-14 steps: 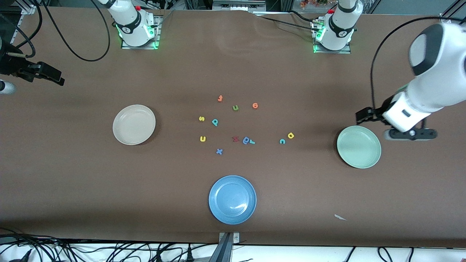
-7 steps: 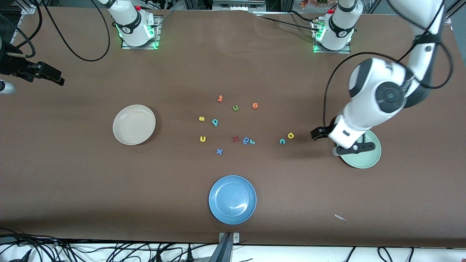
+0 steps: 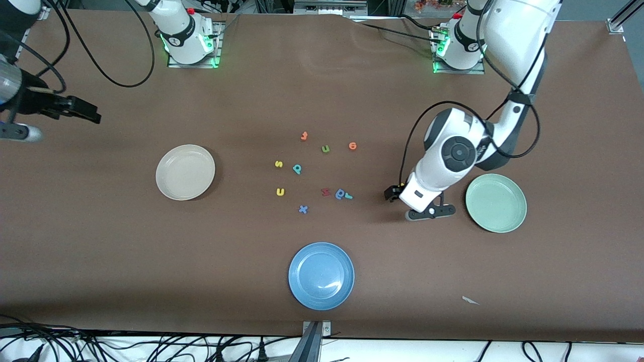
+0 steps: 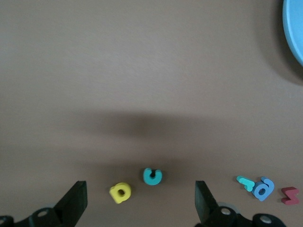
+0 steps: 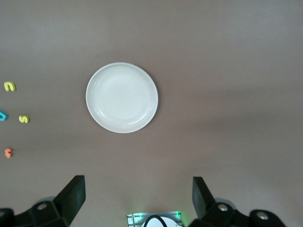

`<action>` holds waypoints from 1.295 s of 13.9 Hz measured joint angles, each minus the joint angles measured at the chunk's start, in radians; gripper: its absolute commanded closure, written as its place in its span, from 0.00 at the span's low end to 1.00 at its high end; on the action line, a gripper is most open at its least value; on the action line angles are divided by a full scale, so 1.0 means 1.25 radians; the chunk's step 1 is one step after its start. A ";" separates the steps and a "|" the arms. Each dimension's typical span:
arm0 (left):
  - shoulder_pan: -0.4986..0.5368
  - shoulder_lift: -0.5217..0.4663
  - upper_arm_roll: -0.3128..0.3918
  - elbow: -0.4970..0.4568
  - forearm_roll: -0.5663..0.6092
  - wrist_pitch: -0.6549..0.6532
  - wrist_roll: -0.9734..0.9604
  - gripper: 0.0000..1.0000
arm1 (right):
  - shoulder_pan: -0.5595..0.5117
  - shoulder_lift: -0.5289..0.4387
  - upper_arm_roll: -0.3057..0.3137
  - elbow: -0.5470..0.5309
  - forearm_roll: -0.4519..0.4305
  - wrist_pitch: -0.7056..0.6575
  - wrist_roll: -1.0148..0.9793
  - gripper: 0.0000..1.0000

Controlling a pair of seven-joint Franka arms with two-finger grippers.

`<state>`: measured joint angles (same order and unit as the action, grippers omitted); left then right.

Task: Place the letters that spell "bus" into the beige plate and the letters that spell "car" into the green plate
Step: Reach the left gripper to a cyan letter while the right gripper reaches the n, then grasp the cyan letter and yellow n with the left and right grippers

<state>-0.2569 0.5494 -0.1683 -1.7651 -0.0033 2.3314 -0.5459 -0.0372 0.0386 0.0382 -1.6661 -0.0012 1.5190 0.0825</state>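
The left gripper [image 4: 139, 201] is hanging over the worktop [image 3: 453, 281] with its jaws spread wide and holding nothing. In the left wrist view the teal "c" [image 4: 152, 176] and the yellow "a" [image 4: 120, 193] are both lying between the two fingers [image 4: 75, 198], just beside each other but apart. In the front view the arm's body is hiding both letters.

The step in hand looks like the first pick for "car". Since two letters are sitting inside the open span, a straight drop risks pinching both or nudging one away. Better to centre the jaws on one letter, probably the "c", turning the wrist so the fingers are straddling it without the "a" in the gap, then descend until the tips are nearly touching the worktop, because the foam is thin and flat. Closing gently should be enough for so light a piece.

The green plate [image 3: 496, 202] is waiting empty near the jaws, toward the left arm's end of the worktop, so the carry is short. The teal "r" [image 4: 245, 181] is lying outside the jaws, touching a blue letter [image 4: 262, 187], and will need careful separating.

The right gripper [image 5: 137, 201] is waiting wide open and empty above the beige plate [image 5: 122, 97], also empty; the yellow "s" [image 3: 278, 164], yellow "u" [image 3: 280, 191] and teal "b" [image 3: 297, 169] are lying well apart from it.
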 measured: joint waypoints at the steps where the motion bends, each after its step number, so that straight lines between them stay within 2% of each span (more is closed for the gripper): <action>1: -0.009 0.006 0.000 -0.023 0.008 0.036 0.000 0.00 | 0.016 0.016 0.002 -0.002 0.001 -0.001 0.001 0.00; 4: -0.023 0.032 0.000 -0.058 0.041 0.090 0.000 0.01 | 0.099 0.071 0.005 -0.005 0.006 0.021 0.052 0.00; 8: -0.033 0.051 0.000 -0.058 0.072 0.101 0.001 0.01 | 0.236 0.171 0.008 -0.008 0.009 0.129 0.279 0.00; 12: -0.035 0.072 0.000 -0.057 0.072 0.114 0.001 0.01 | 0.379 0.265 0.010 -0.010 0.009 0.285 0.492 0.00; 15: -0.040 0.081 0.000 -0.050 0.072 0.116 0.000 0.03 | 0.435 0.351 0.010 -0.011 0.009 0.432 0.598 0.01; 16: -0.043 0.083 0.000 -0.047 0.072 0.116 -0.001 0.03 | 0.447 0.378 0.010 -0.011 0.009 0.470 0.617 0.08; 18: -0.048 0.086 0.000 -0.047 0.072 0.116 -0.009 0.08 | 0.467 0.426 0.010 -0.011 0.009 0.534 0.632 0.13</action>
<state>-0.3165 0.6573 -0.1685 -1.8233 0.0868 2.4766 -0.5566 0.5461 0.5714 0.0509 -1.6799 0.0105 2.1866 0.8728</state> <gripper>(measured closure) 0.026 0.062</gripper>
